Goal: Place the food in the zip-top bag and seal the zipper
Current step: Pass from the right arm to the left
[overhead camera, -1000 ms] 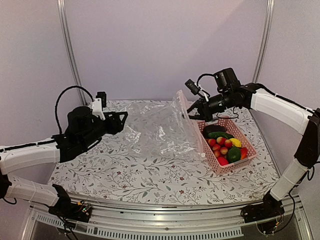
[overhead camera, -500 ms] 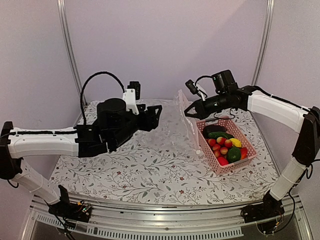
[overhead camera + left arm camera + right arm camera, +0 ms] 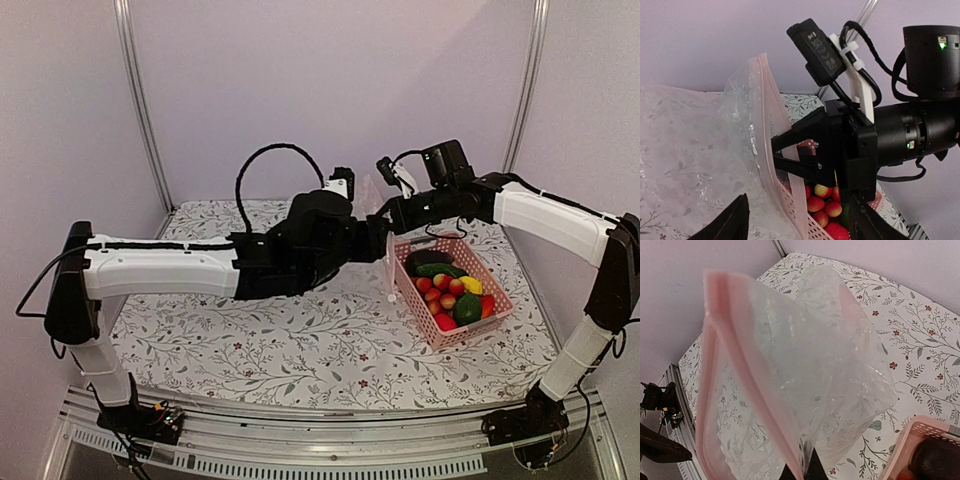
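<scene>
Two robot arms meet over a floral-patterned tablecloth [image 3: 300, 345], with a clear, floppy zip-top plastic bag [image 3: 805, 365] hanging between them. The right arm's black two-finger gripper [image 3: 776, 152] has its fingers pressed together on the bag's upper edge, holding the bag above the table just left of a pink slotted plastic basket [image 3: 470, 325]. The bag's lower part sags toward the cloth. A pink-tinted press-seal zipper strip [image 3: 740, 340] runs along the raised mouth edge, slanting down to the pinch point in the right wrist view.

The left arm stretches across the table toward the bag. Its gripper [image 3: 800, 220] is spread wide, one dark finger showing at each lower side of its wrist view, facing the hanging bag and the right gripper. Whether those fingers touch the plastic cannot be told.

The small toy fruits and vegetables [image 3: 450, 290], in red, yellow, orange and dark green, lie heaped in the basket at the table's right side, outside the bag.
</scene>
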`<state>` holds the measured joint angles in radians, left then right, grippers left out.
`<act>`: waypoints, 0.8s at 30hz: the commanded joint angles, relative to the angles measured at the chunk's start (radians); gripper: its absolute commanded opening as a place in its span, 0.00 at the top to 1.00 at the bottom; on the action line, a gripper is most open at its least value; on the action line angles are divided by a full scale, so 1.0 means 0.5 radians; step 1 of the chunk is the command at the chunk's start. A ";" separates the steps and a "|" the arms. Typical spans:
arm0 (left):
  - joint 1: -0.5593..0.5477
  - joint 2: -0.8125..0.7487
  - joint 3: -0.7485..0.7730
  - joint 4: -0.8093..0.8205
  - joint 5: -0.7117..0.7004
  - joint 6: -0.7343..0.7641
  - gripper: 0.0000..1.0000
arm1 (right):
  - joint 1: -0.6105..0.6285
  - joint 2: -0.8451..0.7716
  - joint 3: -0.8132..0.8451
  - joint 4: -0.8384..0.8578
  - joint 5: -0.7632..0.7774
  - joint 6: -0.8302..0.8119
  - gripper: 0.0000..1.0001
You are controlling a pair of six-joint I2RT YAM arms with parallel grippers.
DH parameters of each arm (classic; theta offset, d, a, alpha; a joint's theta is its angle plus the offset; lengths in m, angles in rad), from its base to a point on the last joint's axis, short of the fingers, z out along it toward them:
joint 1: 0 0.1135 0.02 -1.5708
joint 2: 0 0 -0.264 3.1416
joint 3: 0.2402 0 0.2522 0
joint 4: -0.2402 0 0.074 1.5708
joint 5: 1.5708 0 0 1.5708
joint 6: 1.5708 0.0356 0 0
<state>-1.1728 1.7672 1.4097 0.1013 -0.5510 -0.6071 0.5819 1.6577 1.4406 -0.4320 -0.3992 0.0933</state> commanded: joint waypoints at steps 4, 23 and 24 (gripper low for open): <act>0.035 0.271 0.278 -0.404 -0.103 -0.253 0.48 | 0.042 -0.083 0.004 0.039 0.238 0.095 1.00; 0.042 0.025 -0.080 0.034 -0.196 -0.013 1.00 | 0.047 -0.149 -0.170 0.057 0.303 0.032 0.73; 0.039 0.026 -0.080 0.036 -0.191 -0.006 1.00 | 0.048 -0.139 -0.158 0.054 0.304 0.022 0.70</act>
<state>-1.1500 1.8118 1.3891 0.0441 -0.6464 -0.6563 0.5976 1.6165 1.3705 -0.4175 -0.1898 0.1177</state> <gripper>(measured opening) 0.005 0.256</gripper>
